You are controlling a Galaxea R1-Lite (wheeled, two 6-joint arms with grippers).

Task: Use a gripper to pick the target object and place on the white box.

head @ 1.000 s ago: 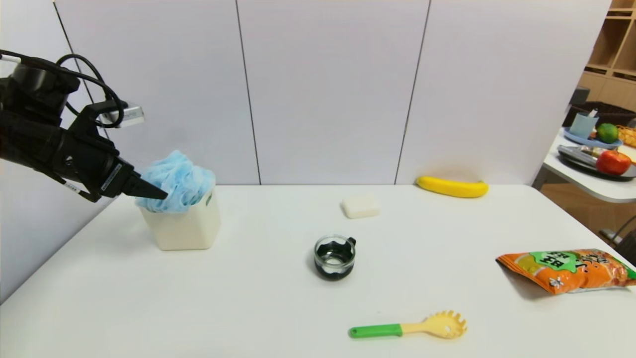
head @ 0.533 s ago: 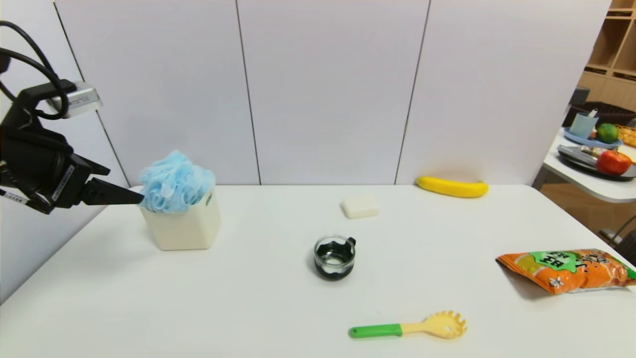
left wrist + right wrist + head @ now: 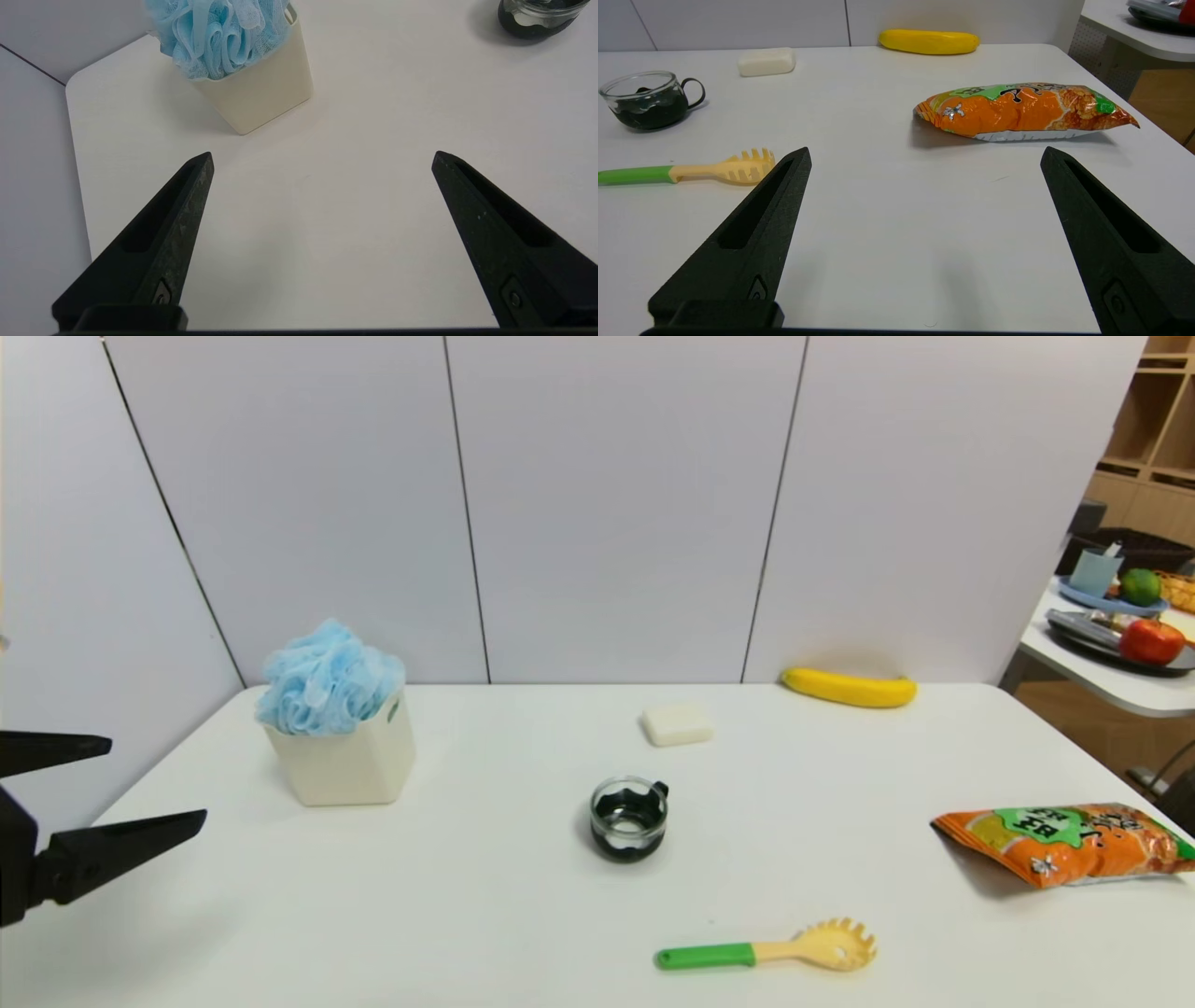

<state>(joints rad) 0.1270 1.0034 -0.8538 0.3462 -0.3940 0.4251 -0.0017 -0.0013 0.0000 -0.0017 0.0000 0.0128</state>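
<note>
Lying nearest the robot on the white table (image 3: 523, 933) is a pasta server (image 3: 766, 952) with a green handle and cream tines, sitting on the near side of the glass cup (image 3: 629, 819), which serves as the landmark here. The left gripper (image 3: 154, 782) is hovering well to the left of the glass cup, at the table's left edge, its two black fingers (image 3: 173, 224) spread wide and grasping nothing. The left wrist view is showing bare tabletop between those fingers, with the white box (image 3: 261, 88) beyond them and apart from them. The right gripper (image 3: 924, 161) is not appearing in the head view; its wrist view is showing it parked low over the table on the near right of the glass cup, fingers likewise spread wide and empty. An orange snack bag (image 3: 1064, 845) is lying flat far to the right of the glass cup. The cup itself is standing upright, dark inside, handle facing right. Left of and slightly behind the cup, the white box is standing upright, and the target object (image 3: 329, 678) is sitting in its open top, bulging above the rim. Behind the cup a white soap bar (image 3: 678, 723) is lying, and farther back to the right a banana (image 3: 850, 688) is resting by the wall.
</note>
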